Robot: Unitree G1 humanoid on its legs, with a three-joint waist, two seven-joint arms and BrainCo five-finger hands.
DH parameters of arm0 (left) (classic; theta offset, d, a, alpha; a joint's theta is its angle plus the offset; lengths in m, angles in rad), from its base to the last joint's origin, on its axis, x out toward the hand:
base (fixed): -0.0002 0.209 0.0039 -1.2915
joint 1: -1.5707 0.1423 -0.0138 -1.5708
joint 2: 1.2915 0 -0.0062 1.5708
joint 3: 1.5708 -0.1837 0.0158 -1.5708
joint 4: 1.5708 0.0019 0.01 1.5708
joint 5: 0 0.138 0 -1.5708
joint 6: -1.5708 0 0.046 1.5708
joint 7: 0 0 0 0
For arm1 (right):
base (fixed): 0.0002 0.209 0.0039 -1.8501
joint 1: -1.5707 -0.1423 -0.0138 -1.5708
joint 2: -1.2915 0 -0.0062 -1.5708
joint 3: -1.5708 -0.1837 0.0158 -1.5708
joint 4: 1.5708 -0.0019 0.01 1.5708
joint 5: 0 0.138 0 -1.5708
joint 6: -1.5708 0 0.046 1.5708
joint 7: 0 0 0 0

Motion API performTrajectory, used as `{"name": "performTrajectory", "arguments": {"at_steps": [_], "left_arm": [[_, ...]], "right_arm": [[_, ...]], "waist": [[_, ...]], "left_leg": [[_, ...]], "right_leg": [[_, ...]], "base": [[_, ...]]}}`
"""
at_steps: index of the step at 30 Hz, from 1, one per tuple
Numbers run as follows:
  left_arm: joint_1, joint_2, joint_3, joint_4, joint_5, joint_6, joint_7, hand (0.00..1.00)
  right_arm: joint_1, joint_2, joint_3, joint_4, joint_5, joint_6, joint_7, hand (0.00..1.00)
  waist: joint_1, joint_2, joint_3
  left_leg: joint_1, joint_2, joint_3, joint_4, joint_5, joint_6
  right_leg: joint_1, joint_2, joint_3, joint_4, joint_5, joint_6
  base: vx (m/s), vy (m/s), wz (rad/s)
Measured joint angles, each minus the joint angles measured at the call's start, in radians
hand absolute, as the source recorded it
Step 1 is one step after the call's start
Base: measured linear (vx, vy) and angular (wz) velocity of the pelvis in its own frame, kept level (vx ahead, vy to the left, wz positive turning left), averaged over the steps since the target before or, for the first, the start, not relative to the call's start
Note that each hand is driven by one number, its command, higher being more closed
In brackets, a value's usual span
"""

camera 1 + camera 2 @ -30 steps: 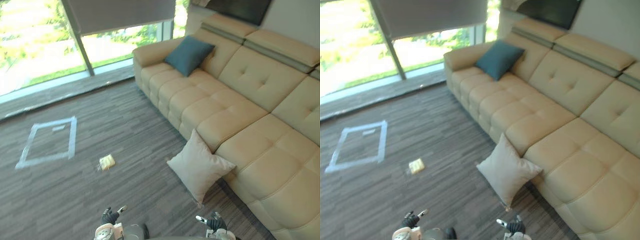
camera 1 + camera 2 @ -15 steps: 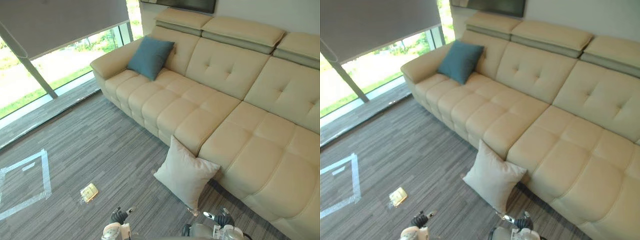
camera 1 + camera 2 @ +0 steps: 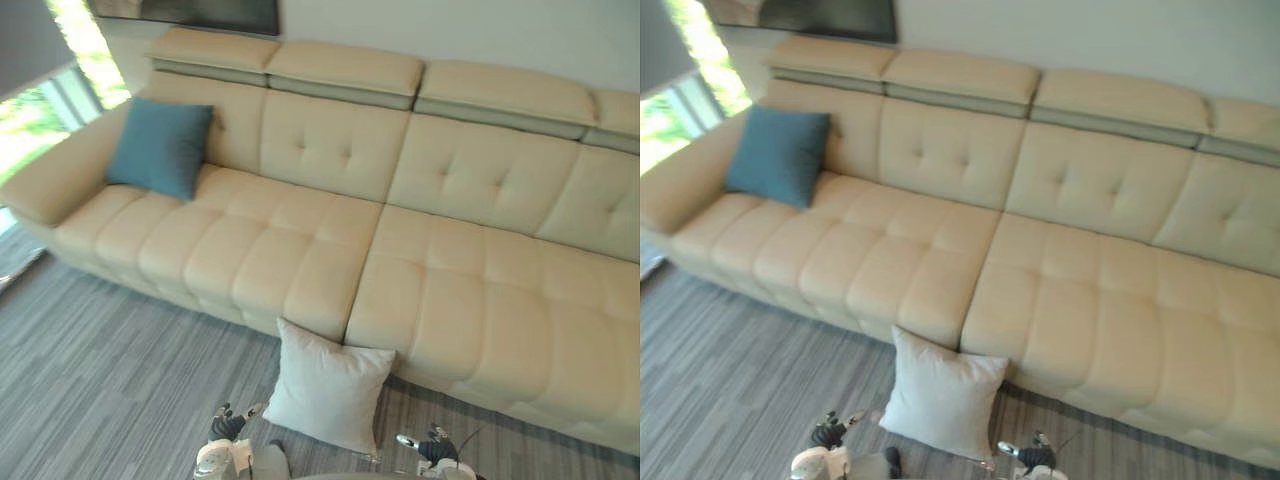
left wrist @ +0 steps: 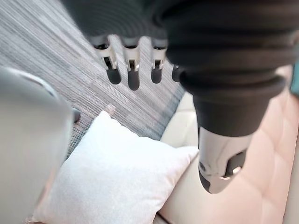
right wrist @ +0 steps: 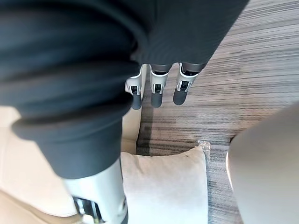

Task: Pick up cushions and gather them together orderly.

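A: How far along are we with gathering the cushions?

B: Barely begun, by our reading. From the left: the teal cushion (image 3: 160,147) sits at the left end of the sofa (image 3: 450,260), propped against the backrest near the armrest. Our left hand (image 4: 132,65) hangs low over the floor (image 3: 90,380), its fingers straight and apart from the thumb, holding nothing. Just beside it the white cushion (image 3: 328,388) stands on the floor, leaning against the sofa's front edge close to the middle seam. Our right hand (image 5: 156,86) hangs on the cushion's other side, fingers straight too, with nothing in it.

A: So neither cushion is lifted, and the two are well apart?

B: Yes. We judge the white one comes first, since it lies between our hands. After that it wants setting next to the teal one on the seat, squared up neatly.

A: What else is around us, and is anything in the way?

B: A window (image 3: 30,105) shows at the far left past the armrest, and a dark screen (image 3: 200,12) hangs on the wall above the backrest. We see nothing lying between us and the white cushion. It does rest against the sofa's front, so we would likely reach in from its two sides.
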Motion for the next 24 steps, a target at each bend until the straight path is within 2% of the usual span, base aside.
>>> {"name": "performTrajectory", "arguments": {"at_steps": [3,5,6,10,11,13,16,18,20,21,23,24], "left_arm": [[-0.007,0.000,-0.019,0.018,0.016,0.000,-0.001,0.00],[-0.009,0.001,-0.033,0.026,0.016,0.000,-0.001,0.00],[-0.011,0.001,-0.043,0.031,0.016,0.000,-0.001,0.00],[-0.015,-0.010,-0.044,0.036,0.015,-0.001,0.000,0.00],[-0.015,-0.017,-0.044,0.036,0.015,-0.001,0.000,0.00],[-0.016,-0.021,-0.043,0.036,0.015,-0.001,0.000,0.00],[-0.014,-0.021,-0.039,0.034,0.014,0.000,0.001,0.00],[-0.009,-0.019,-0.038,0.022,0.014,0.000,0.002,0.00],[-0.010,-0.011,-0.038,0.002,0.010,0.001,0.005,0.00],[-0.018,-0.015,-0.038,-0.006,0.003,0.002,0.008,0.00],[-0.046,-0.020,-0.039,-0.027,-0.020,0.001,0.017,0.00],[-0.066,-0.014,-0.040,-0.031,-0.035,0.001,0.026,0.00]], "right_arm": [[-0.003,-0.002,-0.001,0.001,-0.001,0.000,0.005,0.00],[-0.009,-0.008,0.000,0.003,-0.001,-0.002,0.004,0.00],[-0.020,-0.014,0.001,0.018,-0.002,-0.003,0.001,0.00],[-0.020,-0.040,-0.001,0.041,-0.001,-0.008,-0.004,0.00],[-0.022,-0.044,-0.005,0.040,0.000,-0.009,-0.007,0.00],[-0.020,-0.048,-0.014,0.040,0.001,-0.011,-0.009,0.00],[-0.015,-0.043,-0.021,0.040,0.002,-0.011,-0.022,0.00],[-0.012,-0.043,-0.021,0.040,0.002,-0.011,-0.024,0.00],[-0.019,-0.037,-0.020,0.037,0.005,-0.012,-0.024,0.00],[-0.031,-0.039,-0.021,0.033,0.011,-0.014,-0.025,0.00],[-0.042,-0.052,-0.020,0.004,0.030,-0.017,-0.031,0.00],[-0.057,-0.053,-0.019,-0.006,0.049,-0.021,-0.035,0.00]], "waist": [[0.000,0.003,0.000],[0.000,0.010,0.001],[-0.002,0.015,0.003],[-0.003,0.038,0.012],[-0.003,0.055,0.021],[-0.005,0.063,0.020],[-0.004,0.060,0.024],[-0.003,0.047,0.029],[-0.002,0.026,0.042],[-0.009,0.034,0.053],[-0.011,0.055,0.078],[-0.012,0.054,0.098]], "left_leg": [[0.051,-0.009,0.045,-0.018,-0.010,0.017],[0.077,-0.005,0.050,-0.052,-0.010,0.017],[0.085,-0.001,0.048,-0.075,-0.008,0.017],[0.082,-0.001,0.037,-0.081,0.009,0.016],[0.085,-0.006,0.036,-0.099,0.027,0.014],[0.087,-0.010,0.033,-0.121,0.047,0.011],[0.105,-0.008,0.011,-0.123,0.058,0.003],[0.117,-0.008,0.004,-0.115,0.059,0.000],[0.069,-0.013,-0.005,-0.042,0.035,-0.003],[0.014,0.000,-0.018,0.039,0.006,-0.003],[-0.151,0.057,-0.060,0.267,-0.081,-0.003],[-0.233,0.080,-0.078,0.364,-0.112,0.001]], "right_leg": [[-0.026,-0.006,0.000,0.065,0.011,-0.012],[-0.058,-0.006,-0.077,0.122,0.015,-0.013],[-0.081,-0.014,-0.162,0.147,0.015,-0.013],[-0.041,-0.016,-0.216,0.078,0.014,-0.014],[-0.029,-0.017,-0.222,0.047,0.014,-0.015],[-0.015,-0.017,-0.237,0.022,0.012,-0.019],[0.018,-0.012,-0.258,-0.002,0.007,-0.027],[0.036,-0.015,-0.275,0.000,-0.007,-0.044],[0.011,-0.039,-0.290,0.032,-0.068,-0.039],[-0.023,-0.038,-0.299,0.083,-0.083,-0.044],[-0.136,-0.018,-0.304,0.230,-0.134,-0.048],[-0.209,-0.015,-0.308,0.321,-0.166,-0.053]], "base": [[0.11,0.154,-0.46],[0.04,0.013,-0.24],[0.01,-0.021,-0.13],[-0.03,-0.067,0.01],[-0.07,-0.058,0.02],[-0.09,-0.068,0.02],[-0.12,-0.069,0.15],[-0.13,-0.059,0.03],[-0.23,-0.088,0.09],[-0.24,-0.075,0.23],[-0.27,-0.016,0.32],[-0.29,0.010,0.25]]}}
